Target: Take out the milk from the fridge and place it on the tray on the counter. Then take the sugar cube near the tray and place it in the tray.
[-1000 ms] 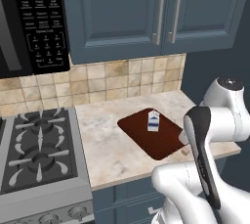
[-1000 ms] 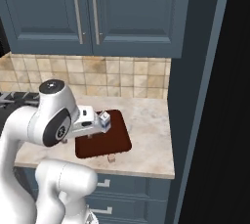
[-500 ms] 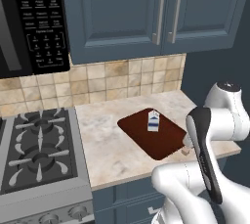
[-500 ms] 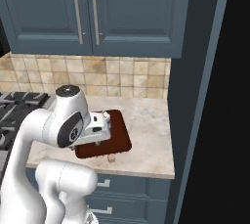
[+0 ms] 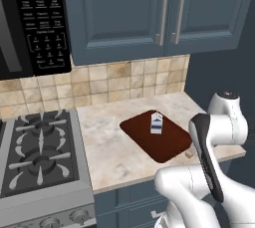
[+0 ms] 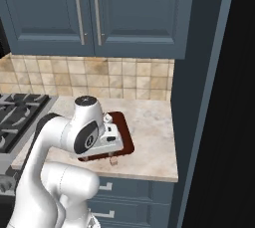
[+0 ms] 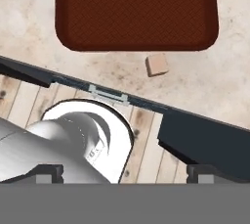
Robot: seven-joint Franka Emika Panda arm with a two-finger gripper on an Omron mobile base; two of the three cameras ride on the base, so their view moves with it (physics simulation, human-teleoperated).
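The milk (image 5: 156,122), a small white carton with a blue band, stands upright on the dark reddish-brown tray (image 5: 164,145) on the beige counter (image 5: 109,137). The sugar cube (image 7: 156,65) lies on the counter just off the tray's (image 7: 136,12) near edge, close to the counter's front edge, and it also shows as the small cube (image 6: 113,161) below my hand. My gripper (image 7: 125,171) hangs above the counter's front edge, looking down at the cube, open with nothing between its fingers. The fridge is out of view.
A black gas stove (image 5: 37,157) fills the counter's left end under a microwave (image 5: 30,23). Blue-grey wall cabinets (image 5: 149,13) hang above. A tall dark panel (image 6: 199,97) closes the counter on the right. Wooden floor (image 7: 141,135) lies beyond the front edge.
My arm has swung forward and lower, carrying the hand from over the tray toward the counter's front edge above the sugar cube. The milk and tray have stayed put.
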